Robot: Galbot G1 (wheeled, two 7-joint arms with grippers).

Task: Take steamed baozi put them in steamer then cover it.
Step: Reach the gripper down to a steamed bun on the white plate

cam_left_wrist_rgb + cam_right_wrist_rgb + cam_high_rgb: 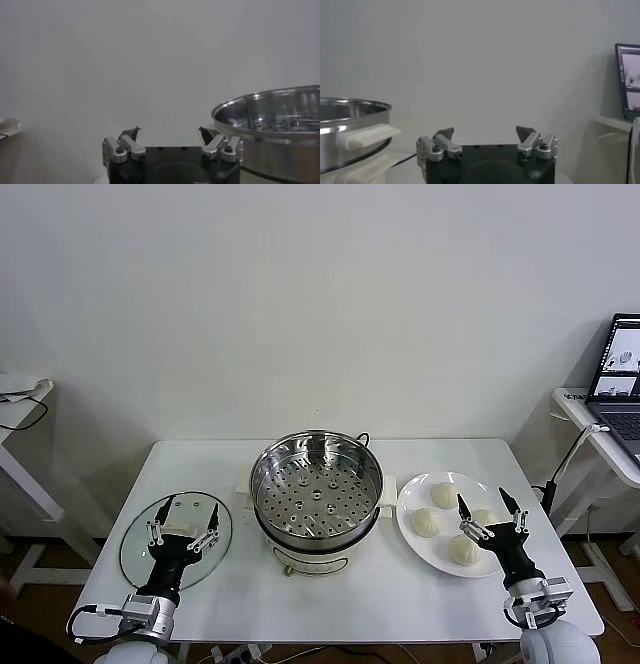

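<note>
Plain white wall (320,294) fills the back of the room, nothing hung on it. White bench (330,584) stands against it and carries everything; landmark is the steamer (316,496), sitting mid-bench, shiny steel pot on a cream base, perforated tray bare, no baozi inside, side handle sticking out toward the plate. Second white desk (605,439) well to the right of the steamer, apart from the bench, with an open laptop (622,374) on it, screen lit. Edge of another white desk (22,409) well to the left of the steamer, cable draped over it. Clear glass lid (176,539) lies flat on the bench left of the steamer, near it but not touching. White plate (412,514) just right of the steamer, close to its handle. Four baozi (443,494) on the plate, grouped together, all right of the steamer. Left tool (184,519) hovers over the lid, left of the steamer, jaws spread wide, nothing between them; left wrist view shows the same, fingertips well apart with the steamer rim off to one side. Right tool (489,511) hovers over the plate and baozi, right of the steamer, jaws also wide and holding nothing.
</note>
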